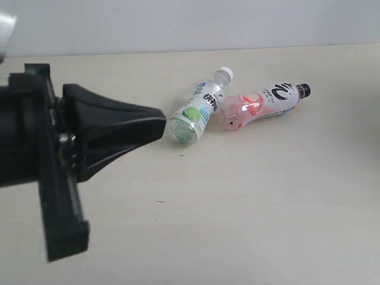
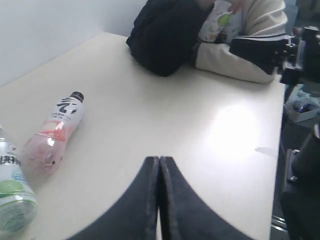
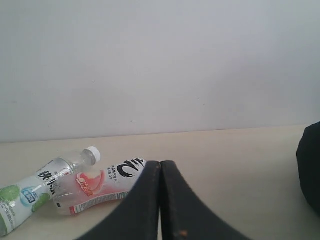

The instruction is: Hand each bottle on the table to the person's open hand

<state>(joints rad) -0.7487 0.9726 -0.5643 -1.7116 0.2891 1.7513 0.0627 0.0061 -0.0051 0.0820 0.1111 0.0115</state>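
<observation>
Two bottles lie on their sides on the table. The green-and-blue bottle has a white cap, and the pink bottle with a black cap lies just right of it. My left gripper is shut and empty, its tip close to the left of the green-and-blue bottle's base. In the left wrist view the shut left gripper hangs over bare table, with the pink bottle and green-and-blue bottle off to one side. My right gripper is shut and empty, with the pink bottle beyond it. The person's open hand is out of view.
A person leans on the far table edge with a black sleeve and a cream sleeve; a floral-labelled bottle shows between them. A black arm part reaches in beside them. A white wall backs the table.
</observation>
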